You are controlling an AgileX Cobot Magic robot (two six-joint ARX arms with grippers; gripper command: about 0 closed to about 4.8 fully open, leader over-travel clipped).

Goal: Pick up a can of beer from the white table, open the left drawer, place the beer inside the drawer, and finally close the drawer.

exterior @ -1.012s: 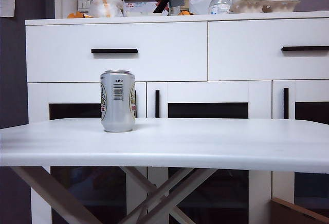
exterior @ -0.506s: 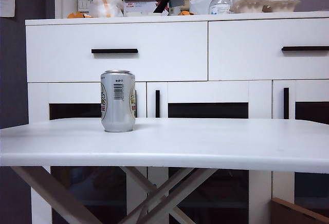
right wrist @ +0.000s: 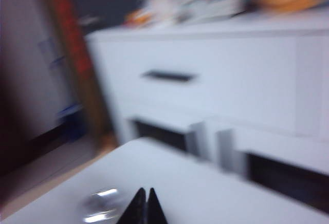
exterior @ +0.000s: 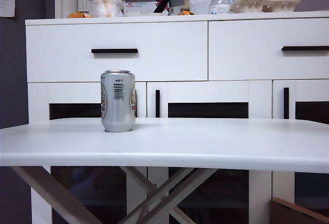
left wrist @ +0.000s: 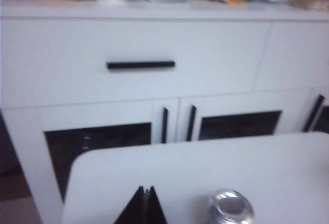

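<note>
The silver can of beer (exterior: 117, 101) stands upright on the left part of the white table (exterior: 205, 142). Behind it is the left drawer (exterior: 154, 62), closed, with a thin black bar handle (exterior: 114, 51). Neither arm shows in the exterior view. In the left wrist view my left gripper (left wrist: 145, 189) hovers over the table, shut and empty, with the can's top (left wrist: 231, 208) a short way beside it and the drawer (left wrist: 77, 59) ahead. In the blurred right wrist view my right gripper (right wrist: 145, 190) is shut and empty, the can (right wrist: 100, 206) close beside it.
A white cabinet (exterior: 247, 100) with black vertical door handles stands behind the table, with a right drawer (exterior: 267, 49) cut off by the picture's edge. Its top holds clutter: a clear pump bottle (exterior: 220, 0), boxes and trays. The table's near edge (exterior: 164, 160) runs across the exterior view.
</note>
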